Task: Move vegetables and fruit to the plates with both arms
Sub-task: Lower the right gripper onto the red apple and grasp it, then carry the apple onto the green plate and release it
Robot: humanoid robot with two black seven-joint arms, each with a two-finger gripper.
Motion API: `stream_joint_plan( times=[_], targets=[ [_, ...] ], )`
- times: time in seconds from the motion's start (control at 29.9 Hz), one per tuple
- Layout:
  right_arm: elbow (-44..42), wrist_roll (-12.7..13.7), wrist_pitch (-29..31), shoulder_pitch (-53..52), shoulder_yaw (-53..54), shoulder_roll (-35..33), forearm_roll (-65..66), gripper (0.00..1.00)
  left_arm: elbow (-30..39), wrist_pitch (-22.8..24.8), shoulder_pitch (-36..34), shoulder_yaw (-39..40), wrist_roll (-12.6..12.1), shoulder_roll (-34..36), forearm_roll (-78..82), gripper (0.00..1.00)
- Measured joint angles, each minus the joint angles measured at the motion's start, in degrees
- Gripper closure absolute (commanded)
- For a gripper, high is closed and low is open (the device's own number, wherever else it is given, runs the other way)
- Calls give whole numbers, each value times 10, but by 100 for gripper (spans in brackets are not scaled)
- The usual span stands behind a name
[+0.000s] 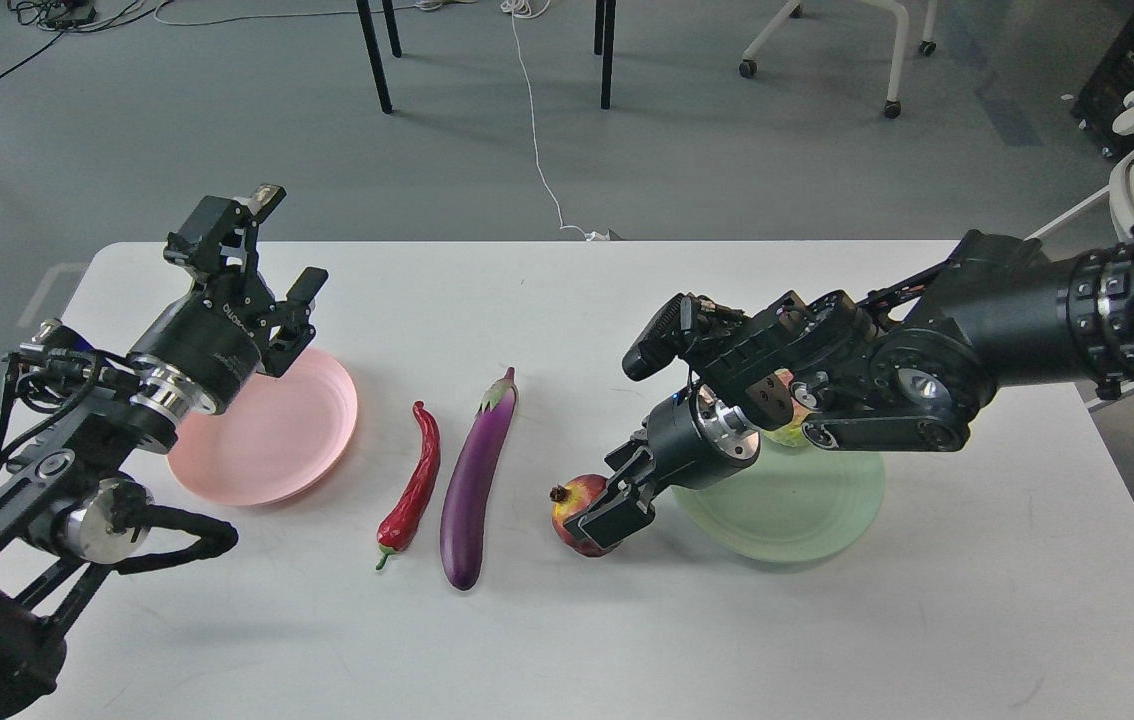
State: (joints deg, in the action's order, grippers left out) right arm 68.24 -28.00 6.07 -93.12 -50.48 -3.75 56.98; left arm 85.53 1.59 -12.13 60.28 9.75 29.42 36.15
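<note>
You are closing the right gripper [612, 505] around the pomegranate [575, 512], jaws touching it; next, lifting to the green plate [807, 520], left gripper [272, 250] idling open.

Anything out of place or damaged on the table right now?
Nothing stands out. The chili pepper and eggplant lie intact side by side, both plates sit flat, and the right end effector is at the pomegranate.

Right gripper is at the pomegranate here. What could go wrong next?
The right gripper meets the round pomegranate only at its right side, so it could slip or roll toward the eggplant. The green plate already seems to hold a fruit, mostly hidden by the arm; placing could knock it.
</note>
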Motion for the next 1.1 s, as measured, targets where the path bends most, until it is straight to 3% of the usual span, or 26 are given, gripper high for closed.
stream_joint_plan(
  times=[0.2,0.33,0.77,1.1],
  targets=[
    [-10,0,0,9,-18,20,1,45,0,0,0,0,0,4,0,2],
    [-11,0,0,11,-19,26,1,55,0,0,1,0,1,4,0,2],
    [-6,0,0,-19,-13,-1,0,59,0,0,1,1,1,4,0,2],
    [71,0,3,-73,-7,-206,108,56,1,0,1,-1,1,2,0,2]
  ],
)
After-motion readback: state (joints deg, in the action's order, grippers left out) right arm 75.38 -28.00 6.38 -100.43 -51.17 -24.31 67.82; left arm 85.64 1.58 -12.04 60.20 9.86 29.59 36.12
